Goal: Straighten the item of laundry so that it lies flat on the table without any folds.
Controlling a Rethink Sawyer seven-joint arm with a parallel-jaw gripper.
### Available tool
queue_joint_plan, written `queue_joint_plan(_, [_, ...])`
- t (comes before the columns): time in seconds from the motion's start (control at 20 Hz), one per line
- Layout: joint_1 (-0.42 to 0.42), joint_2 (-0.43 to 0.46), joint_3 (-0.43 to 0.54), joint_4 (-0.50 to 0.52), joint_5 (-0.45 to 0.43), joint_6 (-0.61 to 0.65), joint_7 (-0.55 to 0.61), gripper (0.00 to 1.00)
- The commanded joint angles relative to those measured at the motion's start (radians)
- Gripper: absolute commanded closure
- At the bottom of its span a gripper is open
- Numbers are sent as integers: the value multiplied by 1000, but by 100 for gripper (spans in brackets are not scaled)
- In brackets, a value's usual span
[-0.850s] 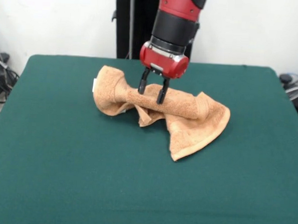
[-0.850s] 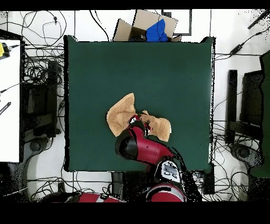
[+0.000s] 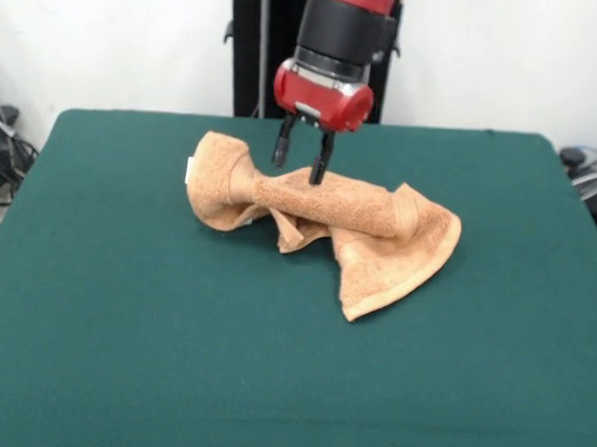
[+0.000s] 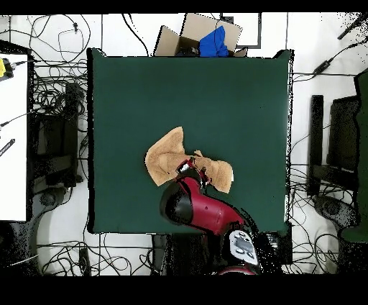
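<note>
The light-orange towel (image 3: 324,217) lies crumpled on the green table (image 3: 122,334), twisted into a roll in the middle with a flatter corner toward the front right. A tiny white tag (image 3: 189,170) shows at its left end. My gripper (image 3: 301,156) hangs just above the rolled middle, its two black fingers (image 3: 323,160) apart and holding nothing. In the overhead view the towel (image 4: 167,158) lies near the table's (image 4: 144,93) middle, and the red arm covers part of it, with the gripper (image 4: 192,171) over its near side.
A cardboard box (image 4: 198,36) with a blue thing in it stands off the table's far edge in the overhead view. Cables and equipment lie on the floor all around. The black pedestal (image 3: 263,41) stands behind the table.
</note>
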Motion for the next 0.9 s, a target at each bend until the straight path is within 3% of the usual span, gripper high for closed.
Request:
queue_joint_plan(0.05, [-106,-72,206,168,-49,120,187,0])
queue_joint_plan(0.35, [-101,-79,203,187,-37,89,174,0])
queue_joint_plan(0.6, [51,-55,51,106,15,-74,148,0])
queue_joint_plan(0.9, [135,0,-42,51,108,-156,174,0])
